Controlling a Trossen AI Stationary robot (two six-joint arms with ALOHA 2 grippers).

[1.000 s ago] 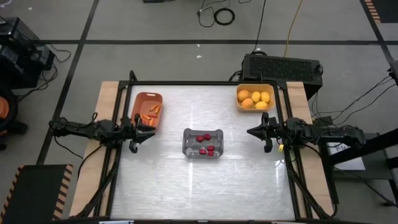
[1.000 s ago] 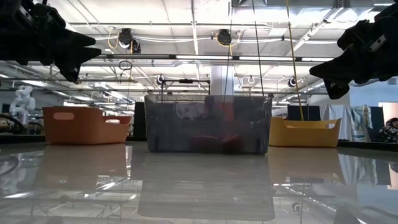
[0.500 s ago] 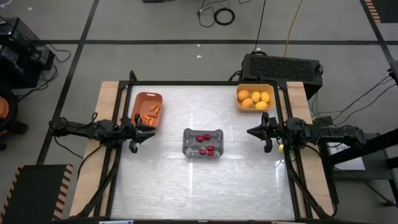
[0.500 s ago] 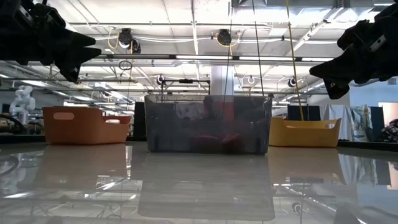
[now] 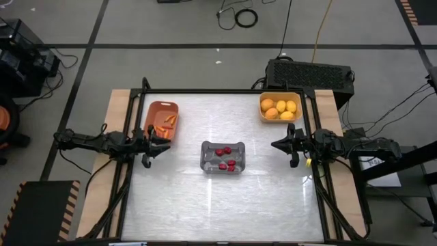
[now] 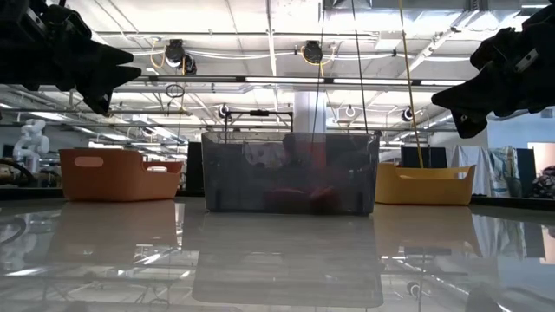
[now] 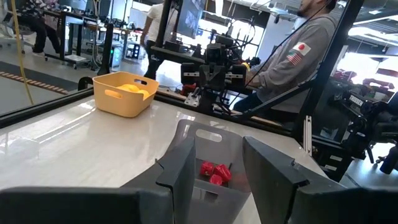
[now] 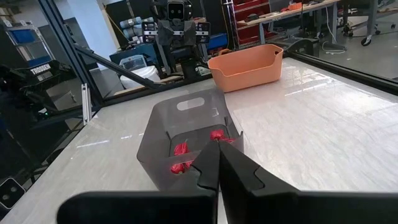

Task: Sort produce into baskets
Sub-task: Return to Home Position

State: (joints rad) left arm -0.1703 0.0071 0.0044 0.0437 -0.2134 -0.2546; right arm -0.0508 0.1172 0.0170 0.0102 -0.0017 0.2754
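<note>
Finding no shift from a second earlier: left gripper [image 5: 162, 144] parked left of the grey translucent rectangular basket [image 5: 203, 157] with fingers spread and empty, right gripper [image 5: 276, 145] parked to that basket's right with fingers pressed together on nothing. Seeing small red lobed peppers [image 5: 223, 152] inside that basket, thin orange carrot-like sticks [image 5: 164, 127] in the terracotta rounded basket [image 5: 160, 106] to its far left, and roundish yellow-orange fruits [image 5: 280, 109] in the yellow basket [image 5: 280, 94] to its far right. Judging the sorting done, with both arms apparently resting at home.
</note>
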